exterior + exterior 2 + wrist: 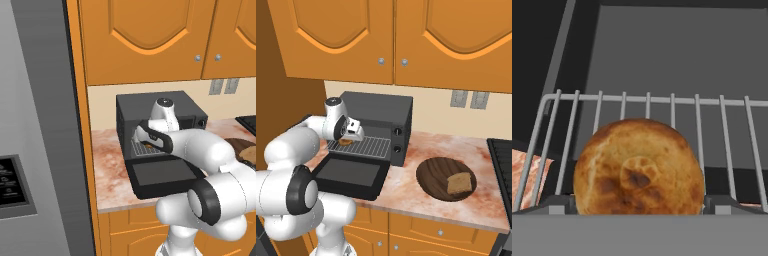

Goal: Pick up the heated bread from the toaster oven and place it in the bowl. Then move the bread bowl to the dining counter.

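The toaster oven (378,117) stands on the marbled worktop with its door (351,175) dropped open. The heated bread (639,167), a round golden-brown bun with a darker centre, lies around the middle of the wire rack's depth. In the right base view the bun (345,143) sits at the rack's left end. My gripper (640,206) is open, reaching into the oven mouth (347,138). One fingertip (562,204) stands on each side of the bun, close against it. Right of the oven lies the dark wooden bowl (438,175), holding a flat tan square slice (460,183).
A grey fridge (40,150) walls off the left of the worktop. Orange wall cupboards (401,35) hang low above the oven. A black stove edge (502,165) lies right of the bowl. The open door ends just short of the worktop's front edge.
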You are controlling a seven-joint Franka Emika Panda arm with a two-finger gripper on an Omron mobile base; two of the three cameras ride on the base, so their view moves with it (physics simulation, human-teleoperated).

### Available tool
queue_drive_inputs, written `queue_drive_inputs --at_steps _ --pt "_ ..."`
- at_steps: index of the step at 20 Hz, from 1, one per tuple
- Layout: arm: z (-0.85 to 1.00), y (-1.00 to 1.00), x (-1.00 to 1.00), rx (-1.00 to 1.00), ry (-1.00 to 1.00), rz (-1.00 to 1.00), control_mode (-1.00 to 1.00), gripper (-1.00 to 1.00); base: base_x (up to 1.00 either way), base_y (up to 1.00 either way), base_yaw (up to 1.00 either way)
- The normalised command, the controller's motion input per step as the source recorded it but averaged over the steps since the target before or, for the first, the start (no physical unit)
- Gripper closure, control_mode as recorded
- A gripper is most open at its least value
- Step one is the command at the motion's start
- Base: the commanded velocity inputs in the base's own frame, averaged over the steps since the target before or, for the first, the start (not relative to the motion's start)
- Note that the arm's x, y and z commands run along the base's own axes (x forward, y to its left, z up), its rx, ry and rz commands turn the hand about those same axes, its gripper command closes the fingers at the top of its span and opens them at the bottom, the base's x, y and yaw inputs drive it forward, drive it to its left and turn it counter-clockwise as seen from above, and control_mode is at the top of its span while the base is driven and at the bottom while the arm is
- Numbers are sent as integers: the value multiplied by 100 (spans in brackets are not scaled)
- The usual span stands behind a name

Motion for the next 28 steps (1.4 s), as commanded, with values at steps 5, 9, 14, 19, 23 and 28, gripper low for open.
queue_drive_inputs --at_steps 5,9,14,19,23,28 --pt "-16 -6 -12 -1 0 0 -100 -100 0 0 0" --pt "-12 -1 -18 0 0 0 -100 -100 0 0 0" --pt "-9 0 0 0 0 0 -100 -100 0 0 0" --pt "-1 0 0 0 0 0 -100 -100 0 0 0" --pt "0 0 0 0 0 0 -100 -100 0 0 0" --pt "0 0 0 0 0 0 -100 100 0 0 0"
